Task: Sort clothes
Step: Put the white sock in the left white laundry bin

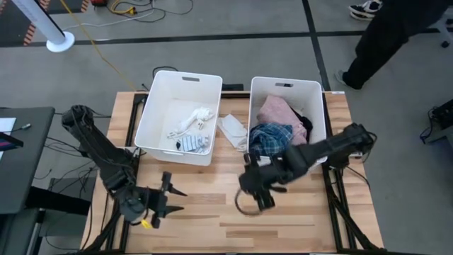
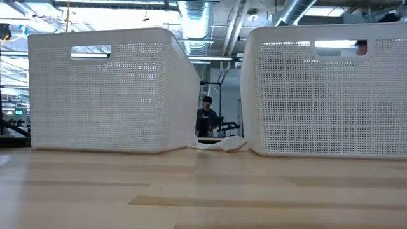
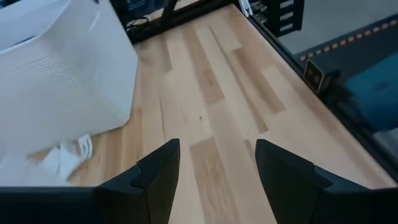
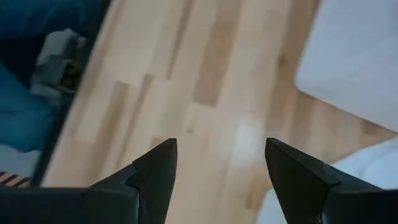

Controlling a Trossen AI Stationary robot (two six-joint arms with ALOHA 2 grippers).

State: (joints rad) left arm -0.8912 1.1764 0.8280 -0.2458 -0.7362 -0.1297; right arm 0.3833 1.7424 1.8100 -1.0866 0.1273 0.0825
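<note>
The left white tub (image 1: pixel 157 106) holds white socks (image 1: pixel 192 119) and a blue-white striped sock (image 1: pixel 192 144). In the right white tub (image 1: pixel 316 95) lie a pink garment (image 1: pixel 279 113), a blue plaid one (image 1: pixel 270 138) and a black one (image 1: pixel 303 120). A white cloth piece (image 1: pixel 232 131) lies flat on the table between the tubs (image 2: pixel 219 144). My left gripper (image 1: pixel 177 200) stands open above the near left of the table (image 3: pixel 217 149). My right gripper (image 1: pixel 253 198) hangs open over the table's middle, in front of the right tub (image 4: pixel 221 146). Neither holds anything.
The bare wooden tabletop (image 1: pixel 212 212) spreads in front of both tubs. A person (image 1: pixel 396 32) stands on the floor beyond the table's far right. A dark side table (image 1: pixel 25 156) stands left of the table. Cables (image 1: pixel 106 49) run across the floor behind.
</note>
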